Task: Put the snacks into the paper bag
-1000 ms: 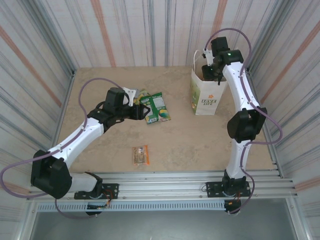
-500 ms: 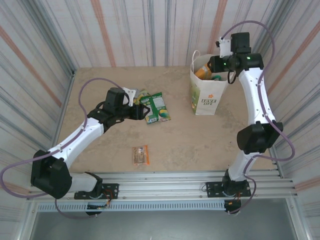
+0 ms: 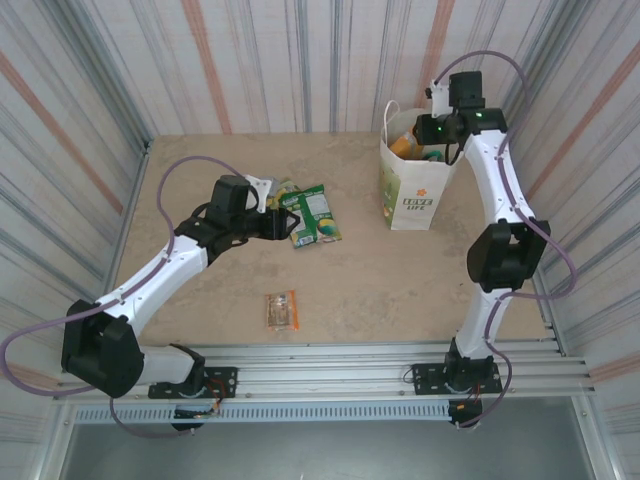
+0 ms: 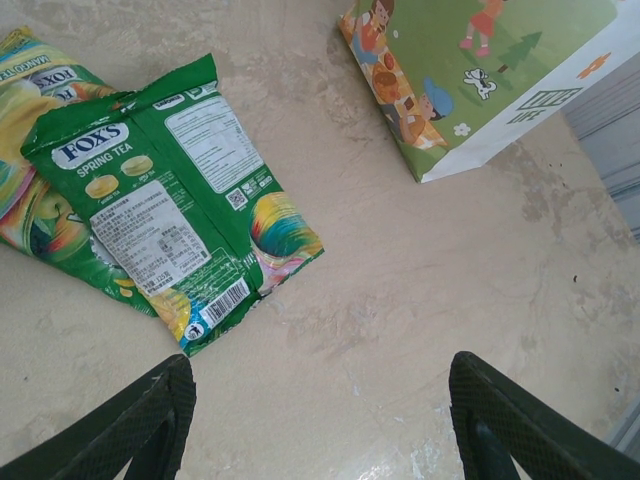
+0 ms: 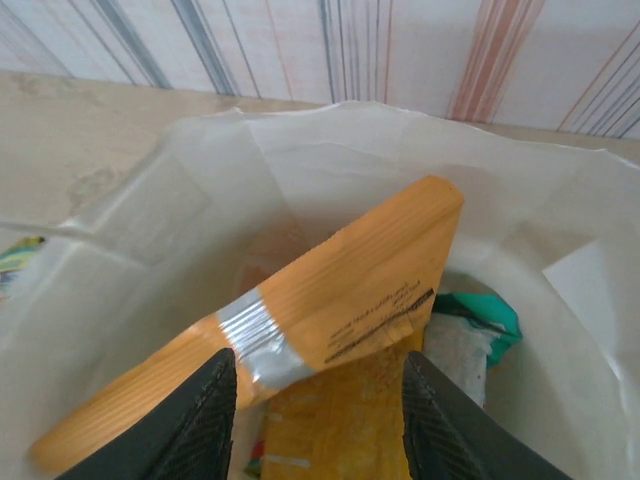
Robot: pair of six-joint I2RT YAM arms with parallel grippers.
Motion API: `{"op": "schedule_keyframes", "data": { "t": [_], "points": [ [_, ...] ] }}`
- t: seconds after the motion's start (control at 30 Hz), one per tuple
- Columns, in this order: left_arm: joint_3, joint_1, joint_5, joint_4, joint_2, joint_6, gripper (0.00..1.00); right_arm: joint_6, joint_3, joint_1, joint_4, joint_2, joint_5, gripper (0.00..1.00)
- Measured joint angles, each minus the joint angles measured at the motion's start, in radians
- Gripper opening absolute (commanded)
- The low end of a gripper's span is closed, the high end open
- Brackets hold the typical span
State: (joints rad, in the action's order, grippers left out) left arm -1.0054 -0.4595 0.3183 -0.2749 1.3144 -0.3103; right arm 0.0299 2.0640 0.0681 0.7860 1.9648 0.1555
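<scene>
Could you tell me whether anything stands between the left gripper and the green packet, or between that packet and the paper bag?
Only bare table lies between the left gripper and the green packet, and on to the paper bag. The right gripper hangs over the bag's mouth, though.

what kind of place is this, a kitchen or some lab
Probably a robot test cell rather than a kitchen: striped walls box in a beige tabletop, two robot arms are bolted to a metal rail at its near edge, and the props are a paper bag and snack packets.
</scene>
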Motion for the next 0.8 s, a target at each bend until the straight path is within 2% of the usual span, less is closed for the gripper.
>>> {"op": "schedule_keyframes", "data": {
  "t": [0.43,0.63,0.8],
  "points": [
    [0.000,0.000,-0.017,-0.010,0.026,0.001,0.70,0.000,0.019,0.021,-0.062,0.177,-0.010,0.46],
    [0.000,0.000,-0.018,-0.011,0.031,0.000,0.70,0.001,0.025,0.039,-0.048,0.151,-0.021,0.49],
    [0.014,0.000,-0.018,-0.010,0.030,-0.009,0.69,0.000,0.012,0.050,-0.034,0.026,-0.021,0.51]
  ]
}}
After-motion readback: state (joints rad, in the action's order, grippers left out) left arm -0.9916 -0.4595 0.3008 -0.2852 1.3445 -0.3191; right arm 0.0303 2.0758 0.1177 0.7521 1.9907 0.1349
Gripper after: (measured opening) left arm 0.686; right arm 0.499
